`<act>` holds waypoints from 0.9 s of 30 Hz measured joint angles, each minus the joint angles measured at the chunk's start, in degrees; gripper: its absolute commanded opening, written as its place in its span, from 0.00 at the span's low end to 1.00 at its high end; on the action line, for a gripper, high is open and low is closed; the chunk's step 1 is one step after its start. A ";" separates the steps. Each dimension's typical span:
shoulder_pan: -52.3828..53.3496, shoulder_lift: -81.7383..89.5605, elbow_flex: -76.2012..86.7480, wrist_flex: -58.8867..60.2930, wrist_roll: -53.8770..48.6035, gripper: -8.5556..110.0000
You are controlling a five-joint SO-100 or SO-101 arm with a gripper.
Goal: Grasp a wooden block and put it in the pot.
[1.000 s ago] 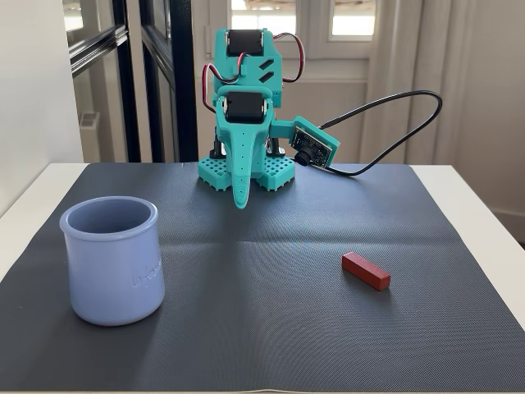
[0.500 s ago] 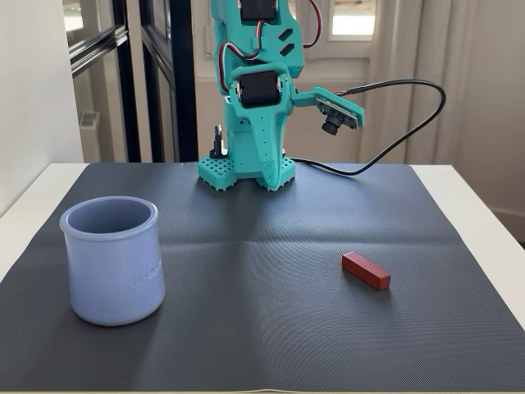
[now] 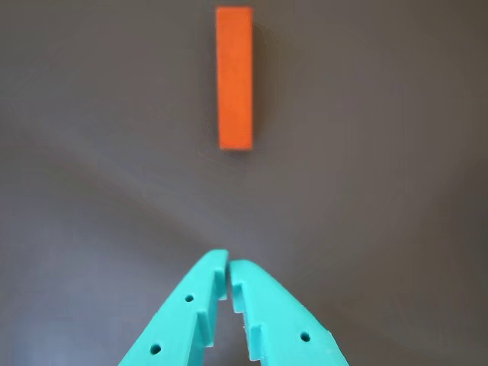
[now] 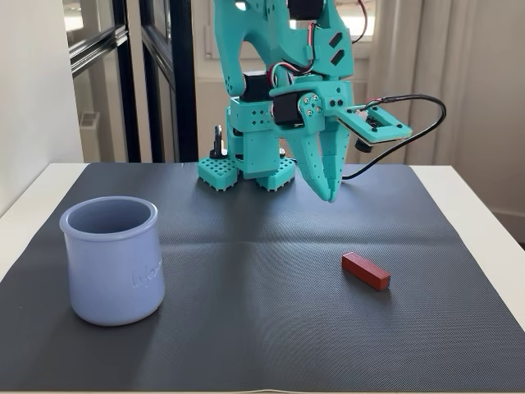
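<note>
The wooden block (image 4: 365,271) is a small red bar lying on the dark mat (image 4: 271,328), right of centre in the fixed view. The wrist view shows the wooden block (image 3: 235,76) as an orange-red bar lengthwise at the top, well ahead of the fingertips. My teal gripper (image 4: 330,195) hangs in the air above the mat, behind and a little left of the block, tips pointing down. In the wrist view the gripper (image 3: 229,263) is shut, its tips touching, holding nothing. The pale lavender pot (image 4: 112,258) stands upright at the left of the mat, far from the gripper.
The arm's teal base (image 4: 246,172) stands at the mat's far edge. A black cable (image 4: 410,123) loops from the wrist camera to the right. White table (image 4: 484,205) borders the mat; a wall and window frames rise behind.
The arm has unfolded from its base and swung forward and to the right. The gripper now hangs over the mat nearer the block. Block and pot have not moved.
</note>
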 measured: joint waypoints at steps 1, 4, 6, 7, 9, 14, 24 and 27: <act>-0.18 -1.85 -0.53 -1.49 0.70 0.07; -0.97 -7.21 -2.46 -5.19 2.02 0.07; -0.97 -10.63 -4.31 -6.50 3.25 0.07; -0.97 -12.22 -5.19 -6.68 3.96 0.07; -1.23 -15.47 -6.94 -7.03 4.92 0.07; -2.55 -22.59 -11.43 -7.21 5.10 0.07; -4.57 -28.65 -17.93 -7.21 5.10 0.21; -4.66 -28.65 -18.28 -7.21 5.45 0.22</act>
